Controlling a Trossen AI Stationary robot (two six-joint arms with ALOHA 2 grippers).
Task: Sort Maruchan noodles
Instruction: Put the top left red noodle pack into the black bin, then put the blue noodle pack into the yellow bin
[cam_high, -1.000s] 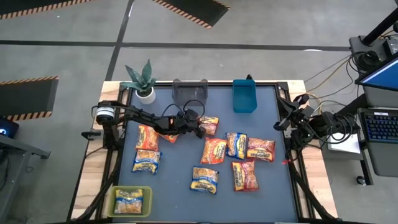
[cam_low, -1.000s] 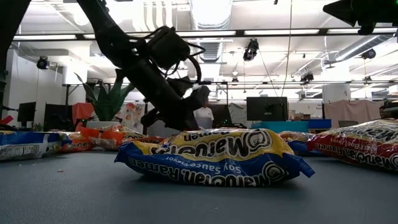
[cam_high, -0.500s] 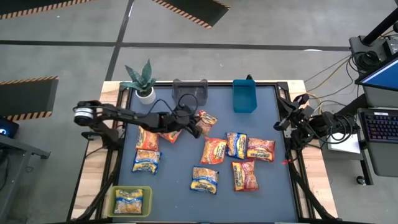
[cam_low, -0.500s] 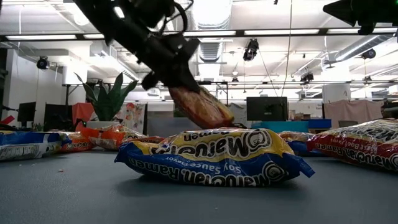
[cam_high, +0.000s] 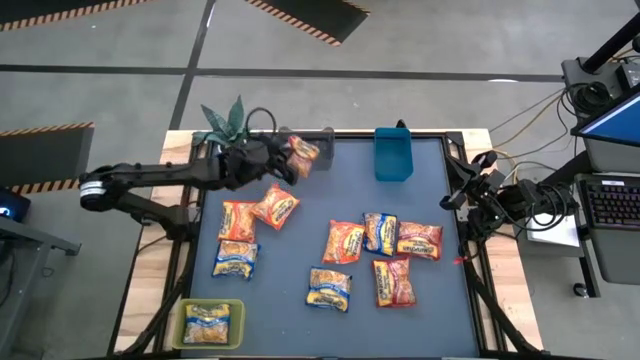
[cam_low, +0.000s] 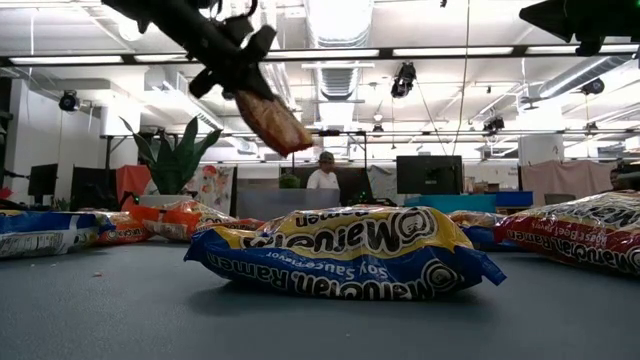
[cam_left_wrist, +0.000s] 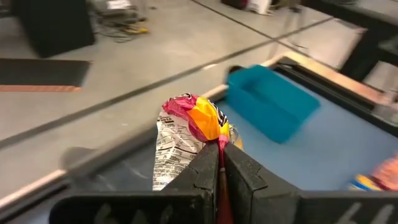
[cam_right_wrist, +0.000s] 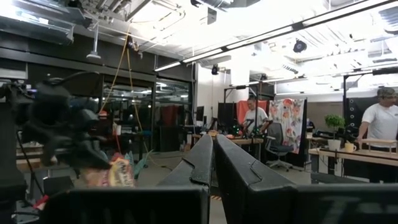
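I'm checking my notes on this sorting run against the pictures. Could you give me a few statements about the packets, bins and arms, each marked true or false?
1. The left end effector holds an orange packet off the table. True.
2. The blue bin already holds a packet. False: it looks empty.
3. The yellow-green bin at the table's near left corner holds a yellow packet. True.
4. The right end effector grips a packet. False: it is shut on nothing, parked at the table's right edge.
5. The lifted packet is over the potted plant. False: it hangs by the clear bin.
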